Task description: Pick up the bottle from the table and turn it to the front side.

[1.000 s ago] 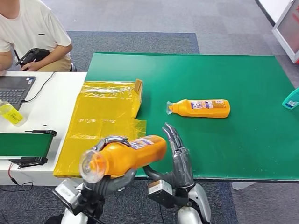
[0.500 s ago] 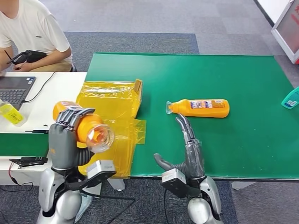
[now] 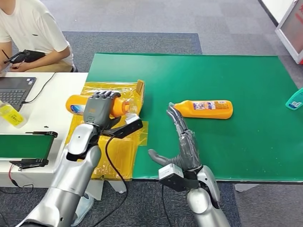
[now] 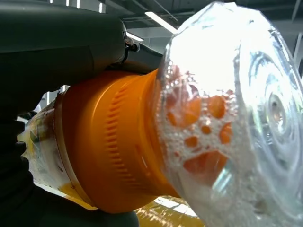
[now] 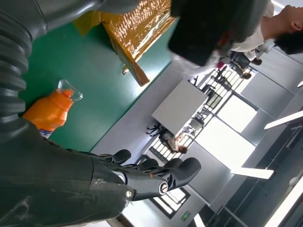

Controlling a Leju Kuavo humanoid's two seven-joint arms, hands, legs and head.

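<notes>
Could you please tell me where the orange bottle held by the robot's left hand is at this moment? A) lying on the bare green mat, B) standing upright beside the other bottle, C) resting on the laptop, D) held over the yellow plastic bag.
D: in the head view the left hand grips the orange bottle over the yellow plastic bag, while the second orange bottle lies on the green mat.

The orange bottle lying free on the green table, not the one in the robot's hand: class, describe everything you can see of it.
The orange bottle looks like glossy plastic with a clear cap at one end and a printed label with blue along its side. It lies on its side on the green table, cap toward the yellow plastic sheet. The right hand, open, reaches toward its cap end; whether the fingertips touch it is unclear.
</notes>
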